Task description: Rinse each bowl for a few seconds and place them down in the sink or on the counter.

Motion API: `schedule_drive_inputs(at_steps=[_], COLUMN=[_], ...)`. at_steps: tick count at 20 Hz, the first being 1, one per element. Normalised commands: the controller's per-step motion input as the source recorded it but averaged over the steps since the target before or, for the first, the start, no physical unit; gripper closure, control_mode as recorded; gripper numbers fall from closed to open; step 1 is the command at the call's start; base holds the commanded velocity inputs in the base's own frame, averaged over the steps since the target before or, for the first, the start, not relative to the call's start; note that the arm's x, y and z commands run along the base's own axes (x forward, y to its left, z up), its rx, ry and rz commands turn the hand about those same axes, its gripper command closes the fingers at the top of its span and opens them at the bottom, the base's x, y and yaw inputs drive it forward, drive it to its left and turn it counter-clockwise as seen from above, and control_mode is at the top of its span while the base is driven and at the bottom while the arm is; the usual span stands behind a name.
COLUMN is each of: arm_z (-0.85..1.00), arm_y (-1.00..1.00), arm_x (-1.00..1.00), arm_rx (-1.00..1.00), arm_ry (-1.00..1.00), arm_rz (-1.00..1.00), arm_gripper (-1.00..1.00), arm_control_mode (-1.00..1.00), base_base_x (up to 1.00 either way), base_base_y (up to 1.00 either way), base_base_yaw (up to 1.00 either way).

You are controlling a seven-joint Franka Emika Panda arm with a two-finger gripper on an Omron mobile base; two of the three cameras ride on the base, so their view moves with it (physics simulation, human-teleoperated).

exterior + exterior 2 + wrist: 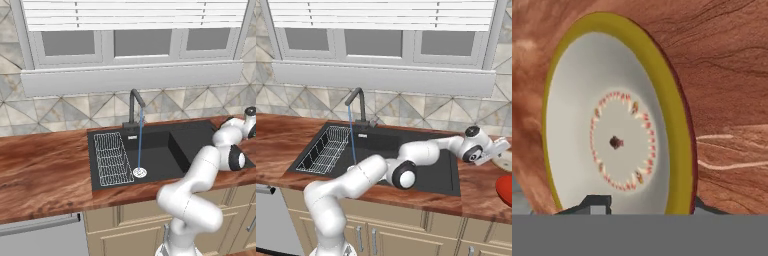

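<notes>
The pale bowl (612, 125), with a tan-yellow rim and a ring of red marks inside, lies on the counter (727, 75) right under my hand. My gripper (651, 204) straddles its rim, one fingertip (597, 202) inside the bowl and the other outside. A gap shows between the inner finger and the rim, so the jaws stand open. In the right base view the gripper (499, 150) is stretched far right over the cream bowl (505, 161), and the red bowl (504, 191) sits nearer on the counter (476, 190). The black sink (376, 142) lies to the left.
Water runs in a thin blue stream (140, 145) from the dark faucet (134, 107) onto the silver drain (140, 173). A white wire rack (112, 159) fills the left part of the sink (155, 150). Wood counter (45, 165) stretches left; a window sill runs behind.
</notes>
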Motion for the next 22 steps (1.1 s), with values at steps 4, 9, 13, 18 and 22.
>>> schedule_drive_inputs(at_steps=[4,9,13,18,22], arm_z=[0.00,0.28,0.61,0.36,0.15], arm_y=[-0.20,0.15,0.67,0.96,1.00], arm_x=[-0.03,-0.28,-0.39,-0.52,-0.61], arm_rx=[0.11,0.14,0.09,0.00,-0.06], arm_ry=[0.02,0.03,0.06,-0.02,-0.09], arm_rz=[-0.03,-0.05,0.00,0.03,0.06], arm_gripper=[1.00,1.00,1.00,1.00,1.00], arm_control_mode=[-1.00,-1.00,-1.00,-1.00,-1.00], base_base_x=[0.00,0.00,0.00,0.00,0.00], base_base_y=[0.00,0.00,0.00,0.00,0.00], base_base_yaw=[0.00,0.00,0.00,0.00,0.00])
